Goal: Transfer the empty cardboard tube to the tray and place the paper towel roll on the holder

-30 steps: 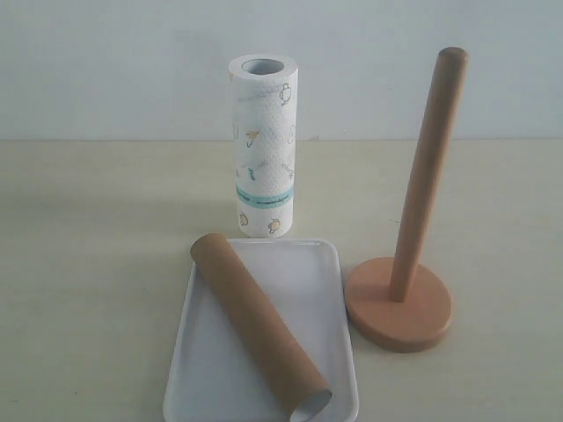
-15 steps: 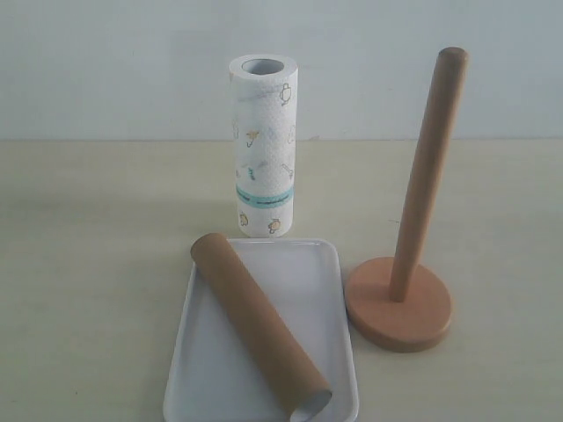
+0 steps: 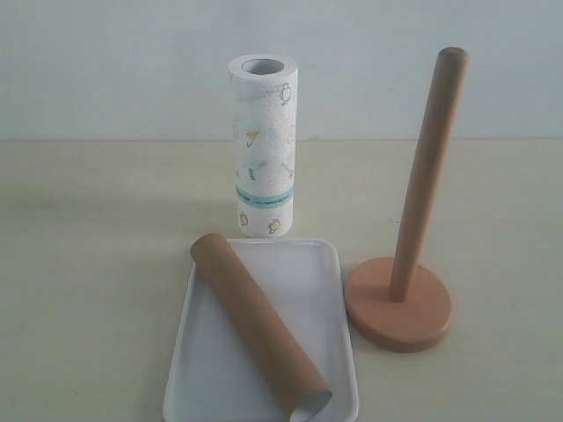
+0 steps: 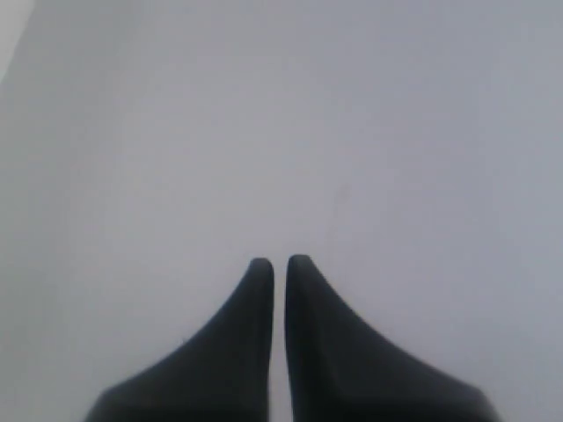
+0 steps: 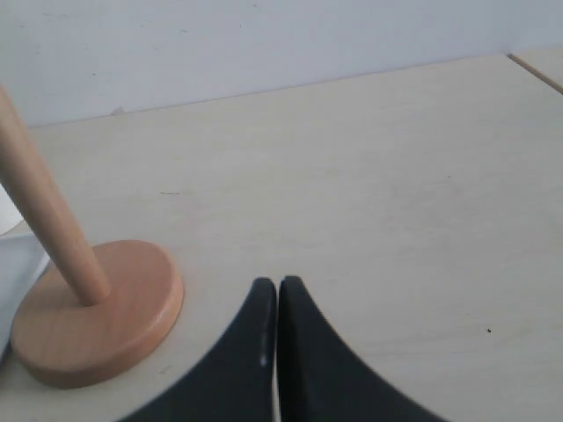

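The paper towel roll (image 3: 262, 145) stands upright, well apart from the left pincer (image 4: 280, 262) and right pincer (image 5: 278, 283) — both clenched, empty; the tube (image 3: 259, 323) lies in the tray (image 3: 308, 281). Best to open wide, grip mid-roll — thread it straight down the nearby holder (image 5: 114, 325).

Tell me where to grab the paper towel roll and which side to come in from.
Grip the paper towel roll across its outer wall, just above the teal band, probably coming in level from either side. It stands upright, core opening up, and that opening must stay free to slide over the holder. The tray holding the cardboard tube crowds its near side.
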